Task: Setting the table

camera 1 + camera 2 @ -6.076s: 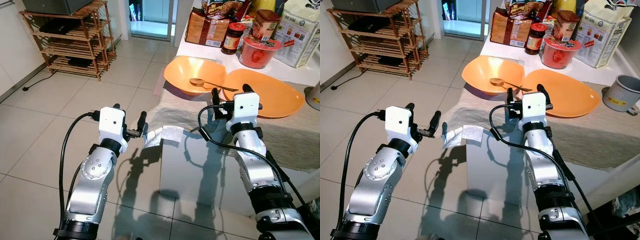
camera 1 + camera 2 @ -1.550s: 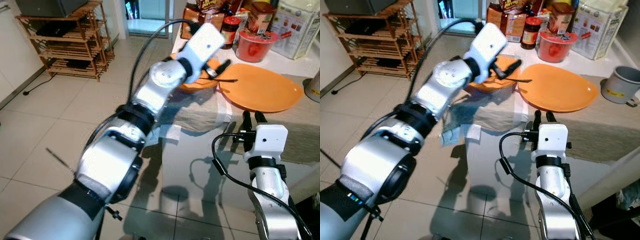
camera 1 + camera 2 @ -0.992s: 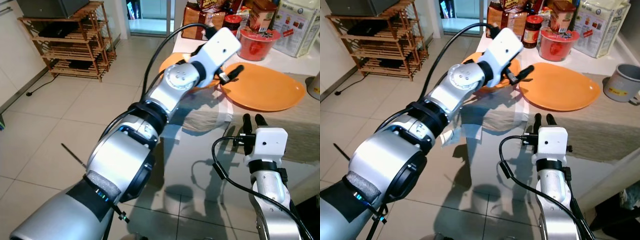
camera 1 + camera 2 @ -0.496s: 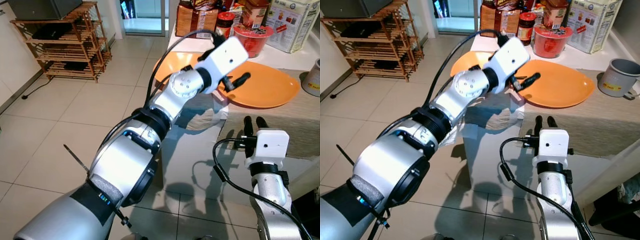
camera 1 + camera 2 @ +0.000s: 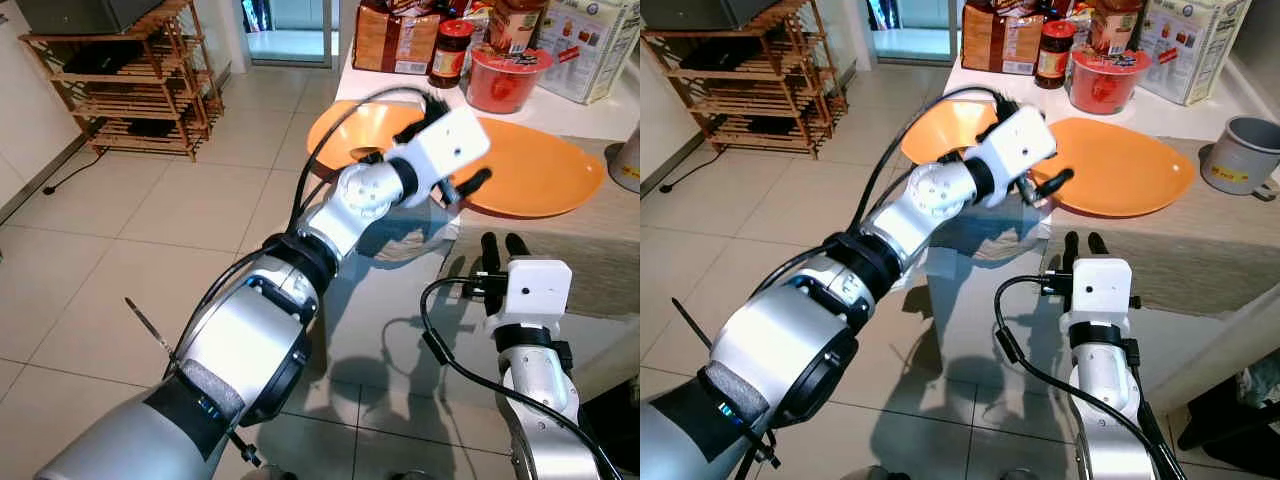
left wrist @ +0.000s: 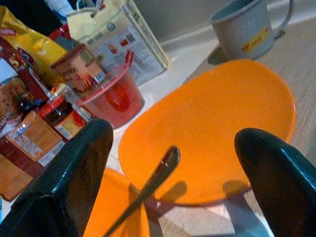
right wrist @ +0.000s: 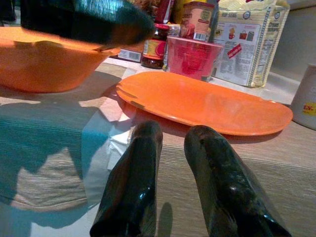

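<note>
The left end effector (image 5: 452,180) reaches across the upper middle of the frame, fingers spread wide and grasping nothing, poised over the gap between the orange bowl (image 5: 345,128) and the orange plate (image 5: 540,170) on the table (image 5: 600,260). A spoon (image 6: 150,185) lies across the bowl's rim toward the plate. The right end effector (image 5: 497,245) sits lower right — fingers close together, empty — just short of the plate.
</note>
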### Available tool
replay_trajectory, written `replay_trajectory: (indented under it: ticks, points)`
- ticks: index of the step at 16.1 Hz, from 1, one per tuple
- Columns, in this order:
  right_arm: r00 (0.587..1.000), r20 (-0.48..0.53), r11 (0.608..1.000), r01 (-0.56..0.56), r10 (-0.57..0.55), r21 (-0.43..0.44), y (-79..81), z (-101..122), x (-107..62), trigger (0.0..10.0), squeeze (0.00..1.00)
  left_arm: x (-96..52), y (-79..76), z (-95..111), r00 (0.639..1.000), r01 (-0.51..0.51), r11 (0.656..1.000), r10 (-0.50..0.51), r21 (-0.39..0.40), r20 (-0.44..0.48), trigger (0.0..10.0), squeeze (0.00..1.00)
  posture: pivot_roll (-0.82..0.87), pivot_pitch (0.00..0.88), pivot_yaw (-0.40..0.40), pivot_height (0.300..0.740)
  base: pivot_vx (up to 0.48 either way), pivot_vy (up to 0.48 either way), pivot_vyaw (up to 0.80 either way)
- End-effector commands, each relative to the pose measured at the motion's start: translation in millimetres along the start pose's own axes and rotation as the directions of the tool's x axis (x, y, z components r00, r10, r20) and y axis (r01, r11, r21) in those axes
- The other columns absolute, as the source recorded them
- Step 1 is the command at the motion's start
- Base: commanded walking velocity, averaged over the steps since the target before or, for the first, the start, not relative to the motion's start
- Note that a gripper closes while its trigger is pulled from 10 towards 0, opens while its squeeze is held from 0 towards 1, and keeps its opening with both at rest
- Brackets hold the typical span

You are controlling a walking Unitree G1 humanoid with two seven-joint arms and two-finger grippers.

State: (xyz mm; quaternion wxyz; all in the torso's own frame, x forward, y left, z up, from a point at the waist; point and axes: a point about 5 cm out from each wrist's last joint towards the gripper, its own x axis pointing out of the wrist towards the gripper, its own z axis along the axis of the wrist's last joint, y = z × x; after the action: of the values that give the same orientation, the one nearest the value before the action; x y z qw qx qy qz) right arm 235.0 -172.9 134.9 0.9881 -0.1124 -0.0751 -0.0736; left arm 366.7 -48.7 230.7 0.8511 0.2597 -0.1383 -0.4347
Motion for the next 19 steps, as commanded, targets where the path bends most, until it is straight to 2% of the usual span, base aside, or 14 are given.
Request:
replay_trajectory:
  ticks: [1, 9, 12, 13, 14, 19]
  points:
    - [1.000, 0.010, 1.000, 0.001, -0.001, -0.001, -0.3, 4.7, -1.4, 10.0, 0.00, 3.6, -10.4, 1.8, 1.000, 0.021, 1.000, -0.021, 0.005, 0.010, 10.0, 0.00, -0.10, 0.066, 0.083, 0.740, 0.000, 0.000, 0.00]
    - [1.000, 0.001, 1.000, 0.005, -0.005, -0.005, -0.8, 5.7, -7.5, 10.0, 0.00, 10.8, -25.4, 8.4, 0.999, 0.047, 0.999, -0.047, 0.013, 0.020, 10.0, 0.00, -0.12, 0.082, 0.098, 0.740, 0.000, 0.000, 0.00]
    - [1.000, -0.005, 1.000, 0.010, -0.010, -0.004, -0.5, 5.1, -10.2, 10.0, 0.00, 11.6, -30.0, 6.1, 0.998, 0.060, 0.998, -0.060, -0.014, 0.008, 10.0, 0.00, -0.13, 0.083, 0.103, 0.740, 0.000, 0.000, 0.00]
    - [1.000, -0.008, 1.000, 0.011, -0.011, -0.005, -0.7, 4.7, -10.9, 10.0, 0.00, 11.6, -31.3, 5.0, 0.998, 0.062, 0.998, -0.062, -0.012, 0.002, 7.3, 0.00, -0.13, 0.084, 0.104, 0.740, 0.000, 0.000, 0.00]
    - [1.000, -0.009, 1.000, 0.011, -0.011, -0.006, -0.7, 4.7, -11.2, 10.0, 0.00, 11.6, -31.6, 4.6, 0.998, 0.063, 0.998, -0.063, -0.011, -0.001, 0.0, 0.00, -0.13, 0.083, 0.105, 0.740, 0.000, 0.000, 0.00]
    - [1.000, -0.011, 1.000, 0.011, -0.011, -0.010, 0.2, 4.5, -12.0, 10.0, 0.00, 13.3, -32.2, 8.1, 0.998, 0.065, 0.998, -0.064, -0.017, 0.009, 0.0, 0.00, -0.13, 0.076, 0.109, 0.740, 0.000, 0.000, 0.00]
